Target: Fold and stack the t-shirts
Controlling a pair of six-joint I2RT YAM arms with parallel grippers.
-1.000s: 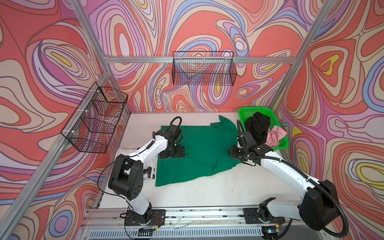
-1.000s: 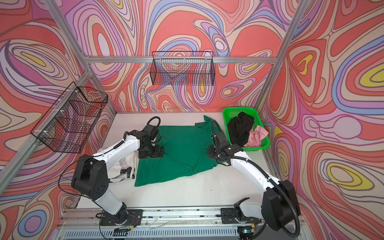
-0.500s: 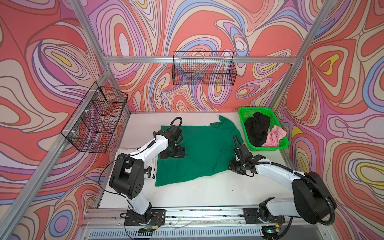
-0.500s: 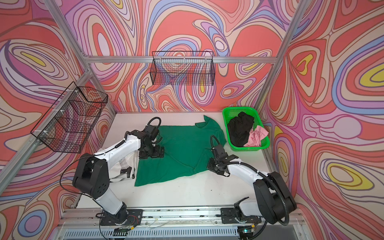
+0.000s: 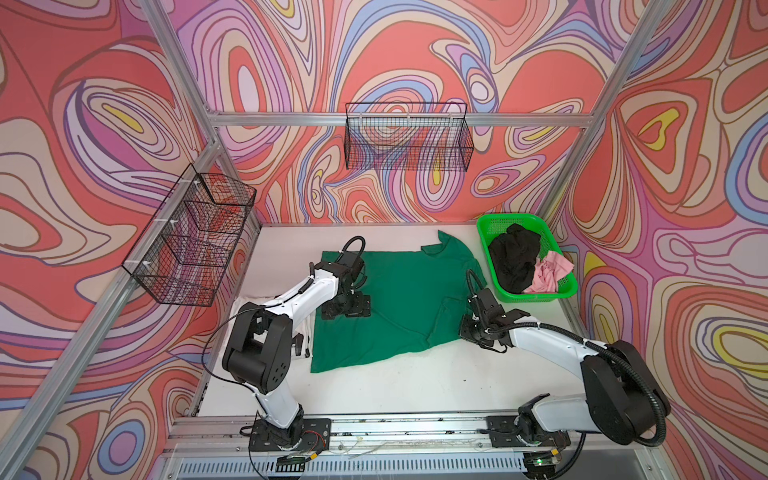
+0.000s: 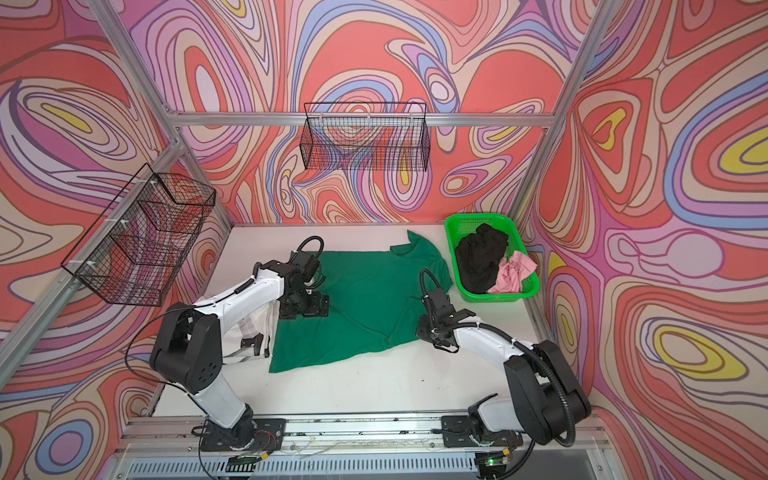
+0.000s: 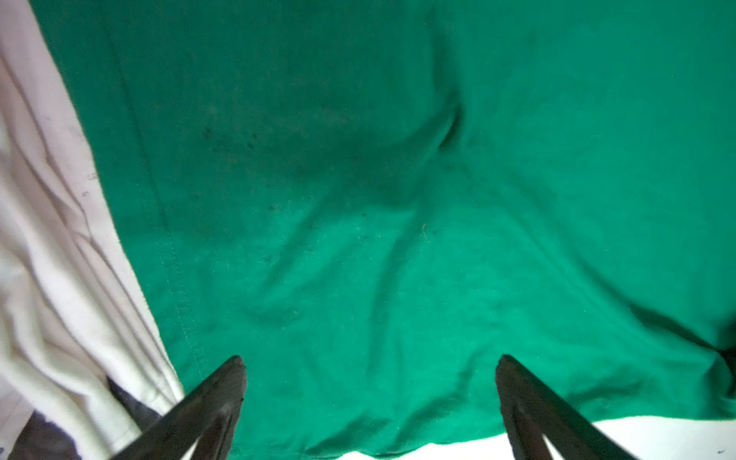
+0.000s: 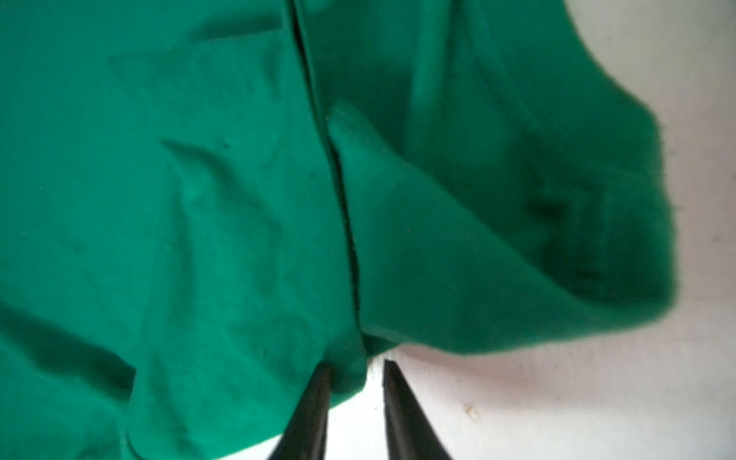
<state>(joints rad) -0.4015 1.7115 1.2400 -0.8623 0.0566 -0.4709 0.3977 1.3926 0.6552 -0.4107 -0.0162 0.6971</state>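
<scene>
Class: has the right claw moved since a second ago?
Yes. The right claw has shifted away from the green basket, toward the front rail, at the green t-shirt's edge.

Top views: high at front, angled down toward the back wall, distant; both cover the whole table [image 5: 395, 386] [image 6: 374, 382].
Left wrist: close above the dark green t-shirt [image 7: 398, 239], past the left pincer [image 7: 368, 362].
Right wrist: close on an edge of the same t-shirt [image 8: 199, 199].
</scene>
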